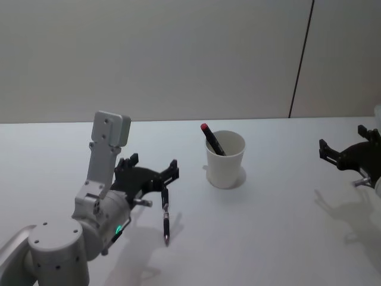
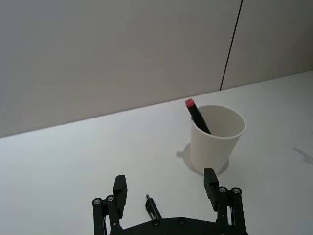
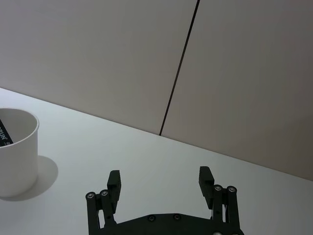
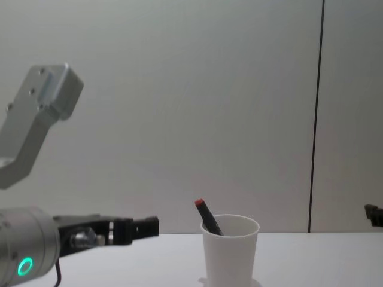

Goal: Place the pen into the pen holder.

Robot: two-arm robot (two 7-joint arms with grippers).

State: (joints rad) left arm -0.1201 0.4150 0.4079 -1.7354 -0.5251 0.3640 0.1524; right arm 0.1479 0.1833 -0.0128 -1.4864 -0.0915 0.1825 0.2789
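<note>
The pen holder (image 1: pixel 225 162), a white paper cup, stands mid-table with a black, red-capped pen (image 1: pixel 211 139) leaning inside it. A second black pen (image 1: pixel 166 219) lies on the table left of the cup, its tip pointing toward me. My left gripper (image 1: pixel 152 168) hovers open just over that pen's far end, holding nothing. In the left wrist view the pen's end (image 2: pixel 153 206) shows between the spread fingers (image 2: pixel 120 190), and the cup (image 2: pixel 216 139) stands beyond. My right gripper (image 1: pixel 341 139) hangs open and empty at the far right, well away from the cup (image 3: pixel 17 154).
The white tabletop (image 1: pixel 280 232) runs back to a plain wall with a dark vertical seam (image 1: pixel 301 59). The left arm's grey elbow link (image 1: pixel 107 149) rises over the near-left table.
</note>
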